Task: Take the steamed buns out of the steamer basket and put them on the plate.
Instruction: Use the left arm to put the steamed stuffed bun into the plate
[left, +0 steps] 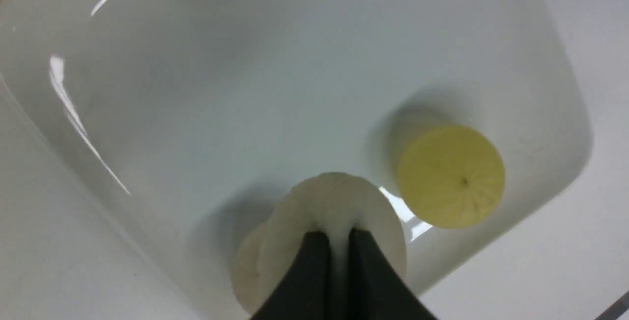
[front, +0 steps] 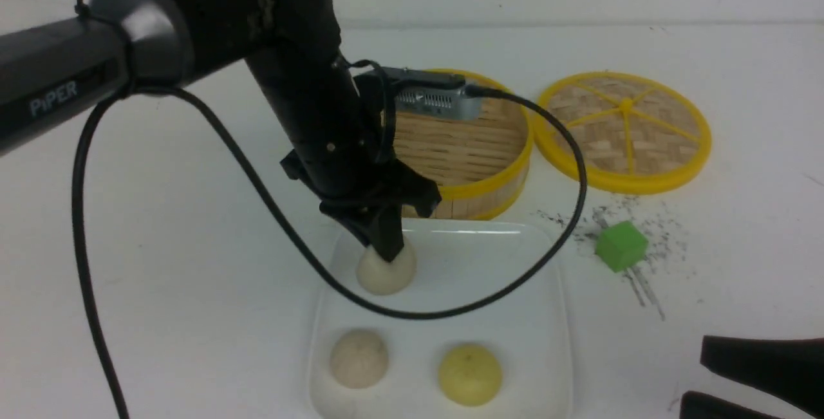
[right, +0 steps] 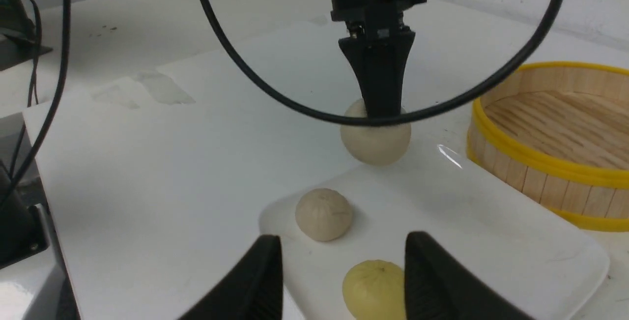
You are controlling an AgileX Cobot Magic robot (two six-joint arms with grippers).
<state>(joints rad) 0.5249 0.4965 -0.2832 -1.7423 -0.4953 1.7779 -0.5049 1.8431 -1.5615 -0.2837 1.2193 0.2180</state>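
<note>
The white bench [front: 193, 245] is carrying everything. The white square plate [front: 489, 251] is lying directly beneath the left end effector [front: 388, 250], the steamer basket [front: 479, 168] is standing just behind it, and the woven disc [front: 624, 129] is lying farther to its right. That end effector is clenching an off-white bun [front: 386, 272] over the plate's far corner; whether the bun is touching the plate is unclear. The second off-white bun [front: 358, 358] and the yellow bun [front: 470, 374] are resting on the plate, nearer the robot. The right end effector [front: 740, 380] is hovering released, jaws wide apart, with the plate to its left and the green cube [front: 621, 246] sitting ahead.
</note>
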